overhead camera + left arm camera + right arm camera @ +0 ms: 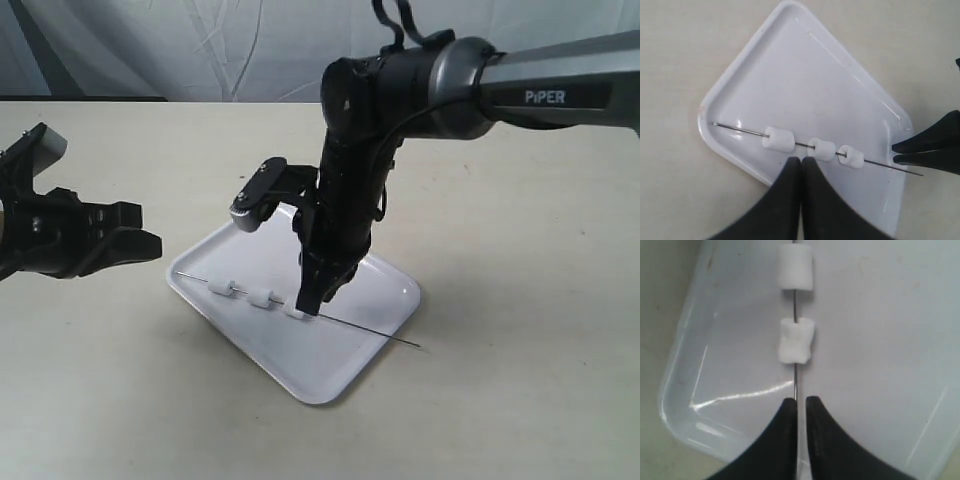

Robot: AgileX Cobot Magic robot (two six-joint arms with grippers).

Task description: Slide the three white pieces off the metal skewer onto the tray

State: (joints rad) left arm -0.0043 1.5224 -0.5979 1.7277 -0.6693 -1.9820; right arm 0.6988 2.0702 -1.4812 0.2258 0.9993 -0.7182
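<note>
The white tray (330, 375) lies on the table in front of me. Across its near-left side runs the thin metal skewer (380, 334), threaded with three white pieces (221, 288), (260, 298), (293, 308). My right gripper (308, 308) reaches down from above and is slightly open at the skewer right beside the third piece. The right wrist view shows the skewer (795, 382) passing between its fingers (787, 412), with two pieces (796, 341), (795, 266) beyond them. My left gripper (155, 243) hovers left of the tray, shut and empty. In its wrist view, its tips (801, 161) point at the pieces (822, 149).
The beige table (520, 330) stretches around the tray on all sides. A white cloth backdrop (200, 45) hangs behind it. The right arm's dark wrist and grey link (440, 85) rise over the tray's far side.
</note>
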